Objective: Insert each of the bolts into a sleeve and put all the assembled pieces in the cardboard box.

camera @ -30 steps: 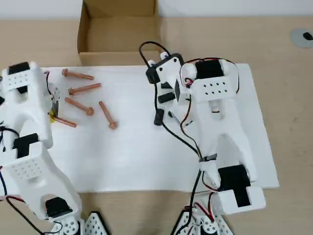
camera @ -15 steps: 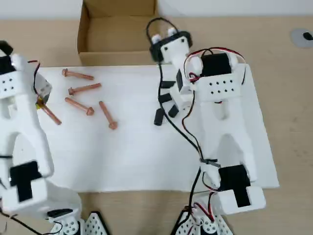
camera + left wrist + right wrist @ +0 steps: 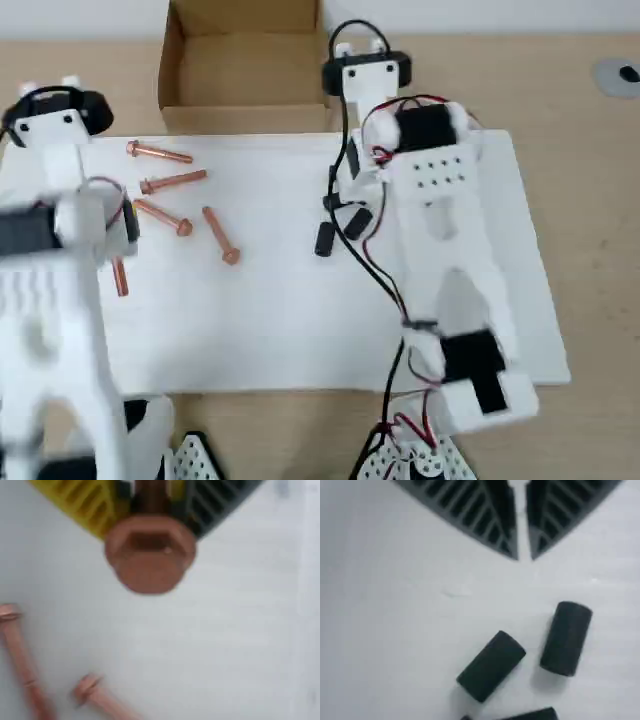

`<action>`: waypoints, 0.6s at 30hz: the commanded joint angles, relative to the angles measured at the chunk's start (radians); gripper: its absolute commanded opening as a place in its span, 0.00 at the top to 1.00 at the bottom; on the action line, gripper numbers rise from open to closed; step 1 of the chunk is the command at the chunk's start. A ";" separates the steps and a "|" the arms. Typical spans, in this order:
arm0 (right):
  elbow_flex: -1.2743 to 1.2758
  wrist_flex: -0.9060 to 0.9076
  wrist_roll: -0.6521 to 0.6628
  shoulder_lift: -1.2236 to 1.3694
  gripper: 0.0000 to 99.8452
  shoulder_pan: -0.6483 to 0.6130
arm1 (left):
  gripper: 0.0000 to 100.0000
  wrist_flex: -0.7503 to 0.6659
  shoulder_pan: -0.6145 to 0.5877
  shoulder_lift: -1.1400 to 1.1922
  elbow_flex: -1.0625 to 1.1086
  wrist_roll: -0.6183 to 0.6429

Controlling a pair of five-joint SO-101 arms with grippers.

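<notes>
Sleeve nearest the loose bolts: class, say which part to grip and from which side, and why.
Probably best: grip the sleeve mid-length, from straight above, jaws closing across its round sides. It lies flat on the mat, close to the other sleeves.

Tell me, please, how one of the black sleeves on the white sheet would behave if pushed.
Lying on its side, the short round black sleeve would probably roll if pushed across its length. Its crisp edges suggest it is rigid and keeps shape when squeezed. A neighbouring sleeve lies close, so a nudge may knock it.
</notes>
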 commanded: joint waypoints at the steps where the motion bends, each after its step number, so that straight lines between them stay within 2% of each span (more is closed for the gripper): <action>1: -0.099 0.046 0.068 -0.173 0.99 -0.015 | 1.00 -0.018 0.075 -0.232 0.020 0.012; 7: 0.024 0.074 0.308 -0.377 0.99 0.039 | 1.00 -0.167 0.081 -0.283 0.261 0.057; 9: 0.107 0.074 0.342 -0.449 0.99 0.076 | 1.00 -0.178 0.063 -0.292 0.308 0.057; 13: 0.315 0.043 0.342 -0.539 0.99 0.150 | 1.00 -0.180 0.000 -0.292 0.313 0.058; 16: 0.542 -0.115 0.333 -0.547 0.99 0.179 | 1.00 -0.181 -0.006 -0.291 0.313 0.058; 18: 0.674 -0.261 0.265 -0.545 0.99 0.208 | 1.00 -0.181 -0.006 -0.291 0.319 0.058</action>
